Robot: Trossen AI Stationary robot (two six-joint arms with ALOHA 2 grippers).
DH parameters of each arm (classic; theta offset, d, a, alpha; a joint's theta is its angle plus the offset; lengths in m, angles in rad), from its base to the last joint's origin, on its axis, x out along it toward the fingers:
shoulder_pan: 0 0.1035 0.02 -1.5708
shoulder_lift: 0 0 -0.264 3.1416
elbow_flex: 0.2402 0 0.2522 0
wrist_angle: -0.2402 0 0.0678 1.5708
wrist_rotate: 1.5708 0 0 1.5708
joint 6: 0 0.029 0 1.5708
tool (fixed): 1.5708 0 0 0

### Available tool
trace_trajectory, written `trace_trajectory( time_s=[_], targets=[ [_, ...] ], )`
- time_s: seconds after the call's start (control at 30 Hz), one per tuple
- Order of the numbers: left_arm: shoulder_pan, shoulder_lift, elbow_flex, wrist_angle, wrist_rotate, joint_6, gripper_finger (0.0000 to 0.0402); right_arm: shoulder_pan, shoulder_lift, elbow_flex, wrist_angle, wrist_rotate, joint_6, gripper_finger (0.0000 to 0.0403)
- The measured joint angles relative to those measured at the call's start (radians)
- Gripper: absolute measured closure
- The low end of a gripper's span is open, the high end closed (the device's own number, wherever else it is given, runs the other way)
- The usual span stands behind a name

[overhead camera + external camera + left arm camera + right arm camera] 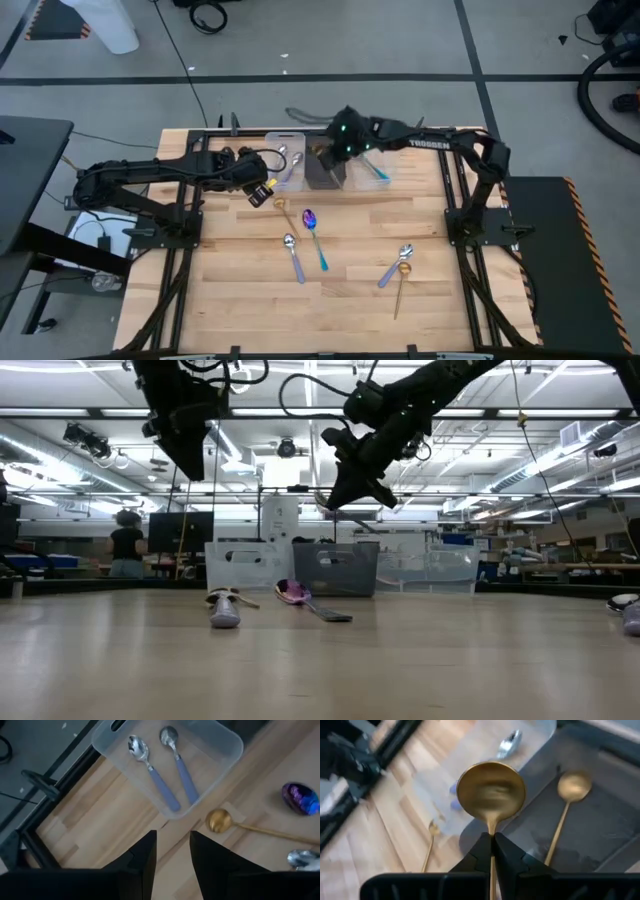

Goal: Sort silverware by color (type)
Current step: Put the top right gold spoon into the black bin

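While the right claw (492,851) hangs over the dark bin (600,820), clamped on the neck of a gold spoon (491,792), the left claw (172,852) hovers with fingers apart, empty, near the clear bin (220,742) at the far left of the counter (350,300). The spoon looks light, stiff and slippery, best taken on its thin handle. Clear bin: two lavender-handled spoons (160,775); dark bin: one gold spoon (567,802); more spoons lie loose mid-counter.

Even overhead light, bright ceiling strips (90,412) in low view. Soft shadows on table (350,300). Gold spoon (491,790) blurred in right wrist view.
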Motion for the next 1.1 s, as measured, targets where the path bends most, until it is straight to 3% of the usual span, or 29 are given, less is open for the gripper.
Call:
trace_trajectory(
  time_s=[0.33, 1.1],
  targets=[
    [-0.054, 0.0, 0.0, 0.077, -0.001, -0.039, 0.0276, -0.119, 0.0, 0.001, 0.119, -0.071, -0.064, 0.0387],
    [-0.057, 0.0, 0.0, 0.113, -0.001, -0.064, 0.0276, -0.135, 0.008, -0.103, 0.37, -0.015, -0.156, 0.0387]
  ],
)
